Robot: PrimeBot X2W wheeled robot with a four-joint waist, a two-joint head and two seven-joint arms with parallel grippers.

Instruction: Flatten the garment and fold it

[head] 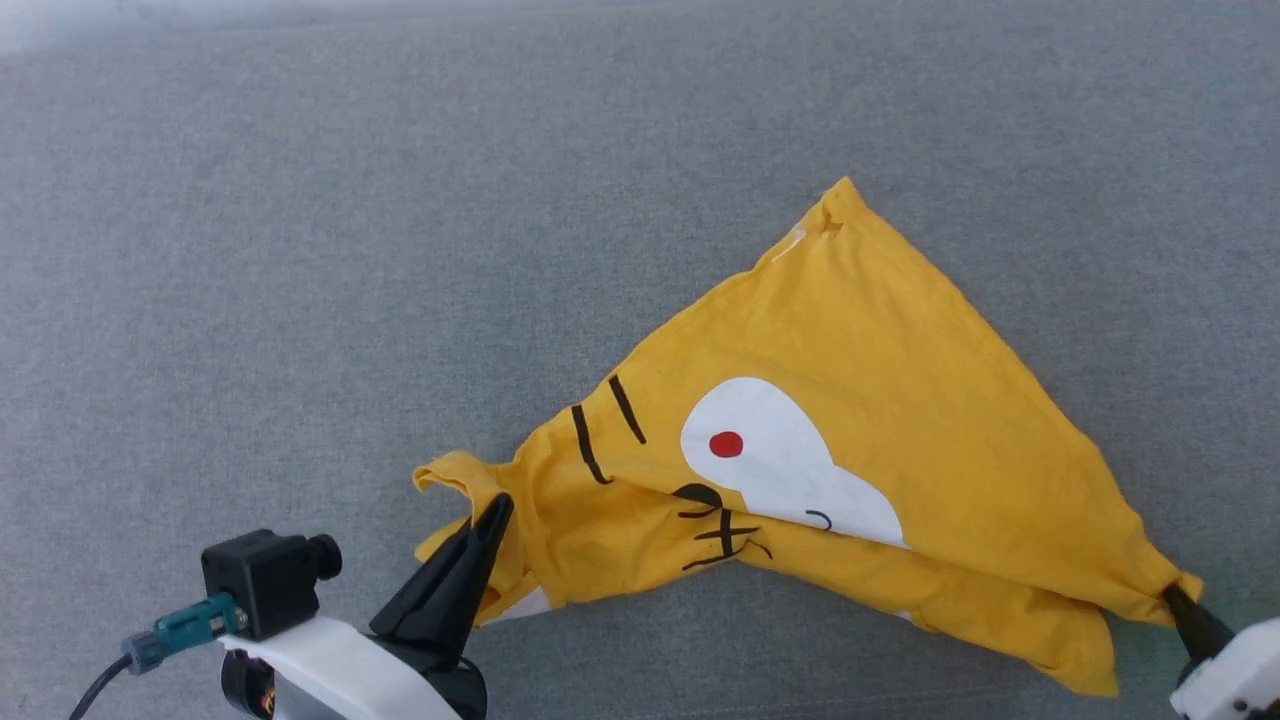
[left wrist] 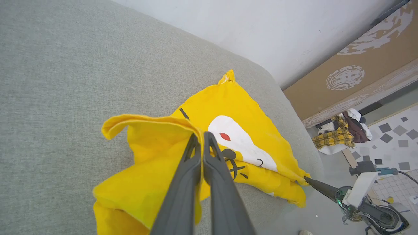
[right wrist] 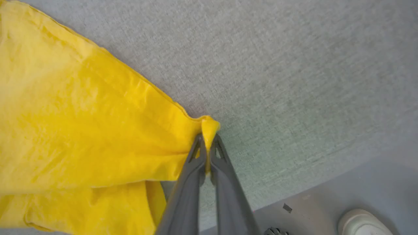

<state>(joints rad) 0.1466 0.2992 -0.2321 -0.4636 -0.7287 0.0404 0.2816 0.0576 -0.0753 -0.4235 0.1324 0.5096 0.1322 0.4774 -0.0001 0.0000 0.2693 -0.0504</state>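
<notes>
The garment (head: 880, 390), a bright yellow T-shirt with a white face patch, a red dot and black stripes, lies crumpled in a rough triangle on the grey cushion (head: 400, 250). My left gripper (head: 498, 510) is shut on its near left corner; in the left wrist view the fingers (left wrist: 202, 138) pinch a raised yellow fold (left wrist: 153, 153). My right gripper (head: 1170, 595) is shut on the near right corner, and the right wrist view shows a yellow tip (right wrist: 209, 129) clamped between its fingers. The cloth (right wrist: 81, 124) stretches between both grips.
The grey cushion's front edge runs close to both grippers. Beyond its right end the left wrist view shows a pile of clothes (left wrist: 339, 133) on a patterned floor and a cardboard panel (left wrist: 359, 65). A pale shoe (right wrist: 362, 223) stands on the floor near the right gripper.
</notes>
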